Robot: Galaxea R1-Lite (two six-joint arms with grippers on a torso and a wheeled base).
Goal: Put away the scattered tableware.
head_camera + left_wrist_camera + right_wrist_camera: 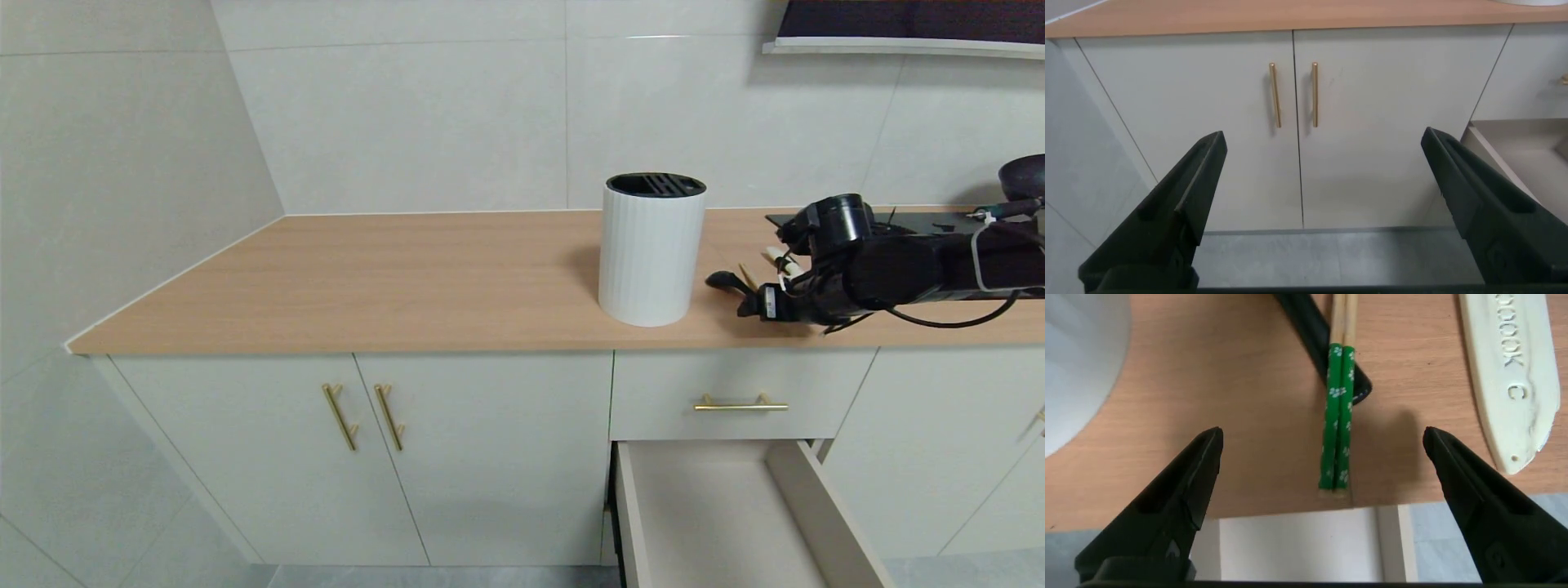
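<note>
Right tool (1320, 434) wide open, empty, over green-tipped chopsticks (1337, 400) on counter (1208, 400). Left tool (1323, 139) wide open, empty, facing cabinet doors (1192, 73).

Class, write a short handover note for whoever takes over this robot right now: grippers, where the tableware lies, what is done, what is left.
Left gripper: open, holding nothing, low in front of the cupboard doors.
Right gripper: open, holding nothing, over the chopsticks on the counter.
Tableware: the chopsticks lie across a black spoon, with a white utensil beside them, all to the right of the white holder.
Done: drawer open.
Left: pick up and put away all three pieces.
</note>
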